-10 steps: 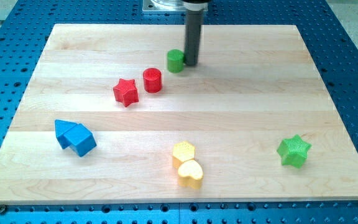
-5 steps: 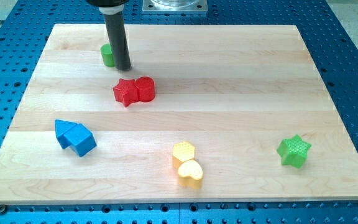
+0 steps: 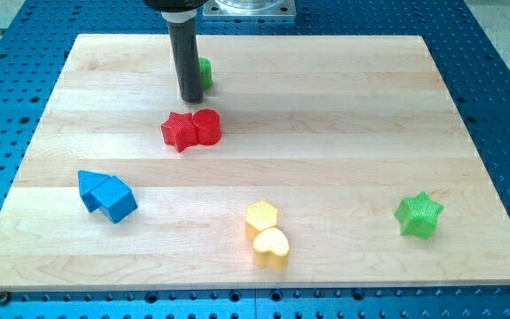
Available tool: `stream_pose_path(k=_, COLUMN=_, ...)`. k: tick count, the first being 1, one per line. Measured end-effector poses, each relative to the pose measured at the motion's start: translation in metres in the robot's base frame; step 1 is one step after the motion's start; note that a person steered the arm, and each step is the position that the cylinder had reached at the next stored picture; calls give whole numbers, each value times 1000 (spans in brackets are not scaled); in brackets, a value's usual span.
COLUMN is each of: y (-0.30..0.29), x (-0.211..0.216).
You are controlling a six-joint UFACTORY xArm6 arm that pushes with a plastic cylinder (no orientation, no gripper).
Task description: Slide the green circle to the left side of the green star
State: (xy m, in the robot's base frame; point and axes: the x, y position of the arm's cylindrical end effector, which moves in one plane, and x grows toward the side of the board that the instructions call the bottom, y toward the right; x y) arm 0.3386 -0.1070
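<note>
The green circle (image 3: 205,73) sits near the view's top, left of centre, mostly hidden behind my rod. My tip (image 3: 190,98) rests on the board just left of and below the circle, touching or nearly touching it. The green star (image 3: 418,215) lies far off at the view's lower right, near the board's right edge.
A red star (image 3: 179,131) and red circle (image 3: 207,126) touch each other just below my tip. Two blue blocks (image 3: 106,194) sit at the left. A yellow hexagon (image 3: 260,215) and yellow heart (image 3: 272,247) sit at bottom centre. The wooden board (image 3: 343,106) ends in blue perforated table.
My rod first swept left, carrying the green circle left and knocking the red circle against the red star. Then it came back right, and the circle now lies on its right side.
</note>
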Motion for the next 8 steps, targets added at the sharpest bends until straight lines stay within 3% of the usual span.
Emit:
stream_pose_path(k=1, y=-62, x=-31)
stream_pose_path(k=2, y=6, x=-52)
stream_pose_path(k=3, y=107, x=10)
stream_pose_path(k=4, y=155, x=2)
stream_pose_path(k=5, y=131, x=-34)
stream_pose_path(k=6, y=199, x=4)
stream_pose_path(k=7, y=218, x=86)
stream_pose_path(k=8, y=233, x=95)
